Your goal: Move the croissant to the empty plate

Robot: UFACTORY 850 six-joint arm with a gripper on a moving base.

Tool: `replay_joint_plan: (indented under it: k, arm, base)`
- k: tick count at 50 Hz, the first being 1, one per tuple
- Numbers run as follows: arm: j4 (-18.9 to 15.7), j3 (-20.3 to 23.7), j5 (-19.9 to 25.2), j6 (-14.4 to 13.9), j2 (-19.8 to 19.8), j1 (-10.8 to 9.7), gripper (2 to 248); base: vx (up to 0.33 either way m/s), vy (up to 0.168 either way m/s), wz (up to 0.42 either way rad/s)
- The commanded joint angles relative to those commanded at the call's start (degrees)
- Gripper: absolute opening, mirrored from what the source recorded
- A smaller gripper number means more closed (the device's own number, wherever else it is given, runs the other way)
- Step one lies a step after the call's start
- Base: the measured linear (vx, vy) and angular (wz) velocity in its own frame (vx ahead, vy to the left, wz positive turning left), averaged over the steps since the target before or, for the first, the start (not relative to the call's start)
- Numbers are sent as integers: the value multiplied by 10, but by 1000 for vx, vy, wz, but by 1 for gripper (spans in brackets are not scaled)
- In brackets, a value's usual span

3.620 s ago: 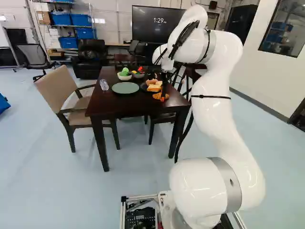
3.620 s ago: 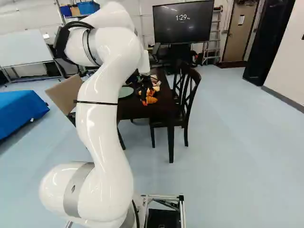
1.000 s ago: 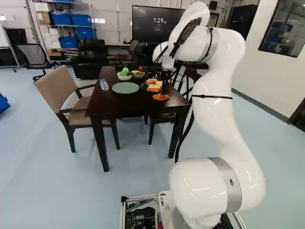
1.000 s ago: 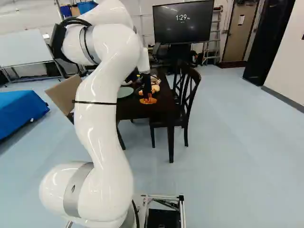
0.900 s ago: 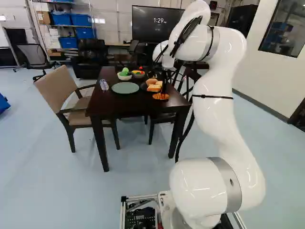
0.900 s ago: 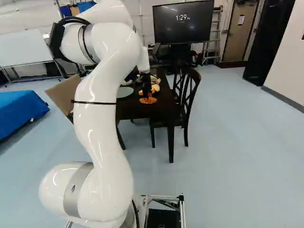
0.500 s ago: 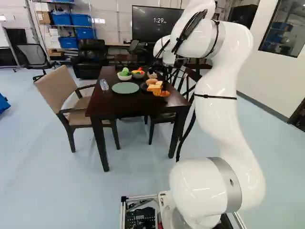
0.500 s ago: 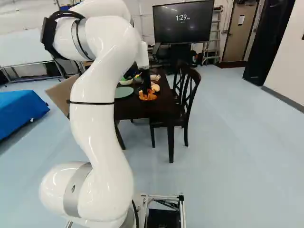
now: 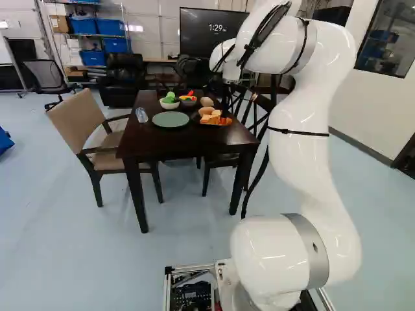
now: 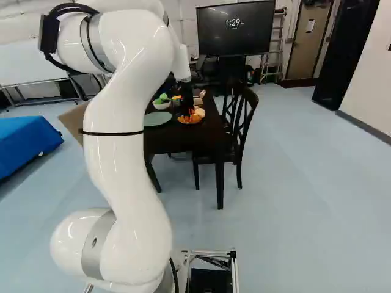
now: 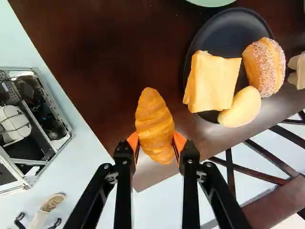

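Left base view: over the dark brown table (image 9: 142,139), toward its right edge, hangs the black two-fingered gripper (image 9: 227,116). Right base view: the round green plate (image 10: 157,119) lies near the table's left edge. Wrist view: orange pads (image 11: 178,141) clamp the golden croissant (image 11: 155,125) from both sides.

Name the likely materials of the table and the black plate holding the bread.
The table looks like wood, stained dark and fairly glossy: it is red-brown with a pale glare near its edge. The black plate could be glazed ceramic or plastic, satin-finished; its smooth, even surface leaves that open.
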Motion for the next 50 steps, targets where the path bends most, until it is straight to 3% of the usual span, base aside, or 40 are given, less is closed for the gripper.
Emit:
replay_joint_plan:
  k: [22, 50]
  arm:
    - [0, 2, 0, 0, 29, 6, 108]
    - [0, -44, 0, 0, 27, 51, 108]
  base:
    - [0, 0, 0]
    - [0, 0, 0]
